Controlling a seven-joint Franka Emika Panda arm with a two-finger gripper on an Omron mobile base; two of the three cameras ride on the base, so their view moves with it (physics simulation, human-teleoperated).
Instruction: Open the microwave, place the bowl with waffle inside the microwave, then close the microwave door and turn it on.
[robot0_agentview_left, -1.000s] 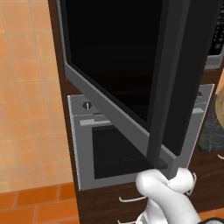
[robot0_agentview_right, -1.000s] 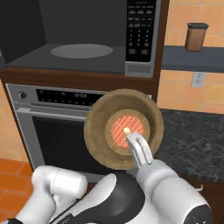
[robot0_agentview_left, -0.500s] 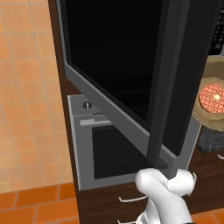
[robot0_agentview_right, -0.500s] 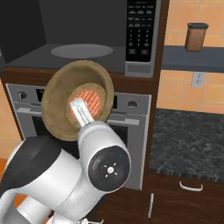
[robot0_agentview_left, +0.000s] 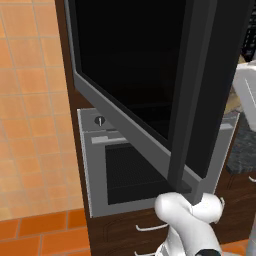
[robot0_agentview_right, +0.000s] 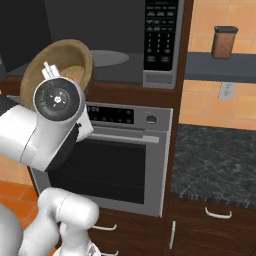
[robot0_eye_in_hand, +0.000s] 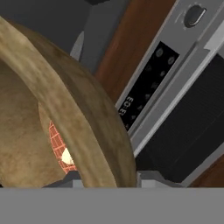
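- Bowl up in the air: the small round tan-brown wooden bowl with waffle (robot0_agentview_right: 62, 67) rides at the end of the white arm, level with the mouth of the wide grey-steel microwave (robot0_agentview_right: 120, 42), just left of and in front of the cavity.
- The pincer (robot0_eye_in_hand: 107, 177) is part-way closed on the bowl's rim, one finger inside the wall and one outside, as the hand view has it. A rim pinch is likely the only hold the bowl's shape offers.
- The bowl sits tilted on its edge, mouth turned sideways, and the orange-pink waffle (robot0_eye_in_hand: 59, 146) lies on the bowl's flat bottom. It looks at risk of sliding out unless the wrist levels off.
- The black-glass microwave door (robot0_agentview_left: 145, 75) with its dark vertical bar handle (robot0_agentview_left: 192, 90) stands swung wide to the left, leaving the cavity and its pale turntable (robot0_agentview_right: 107, 57) free for the approach.
- Beneath, the steel oven (robot0_agentview_right: 117, 155) stays shut; the bowl passes above its control strip.
- Judgement: opening is done and placing is under way; closing the door and starting remain.
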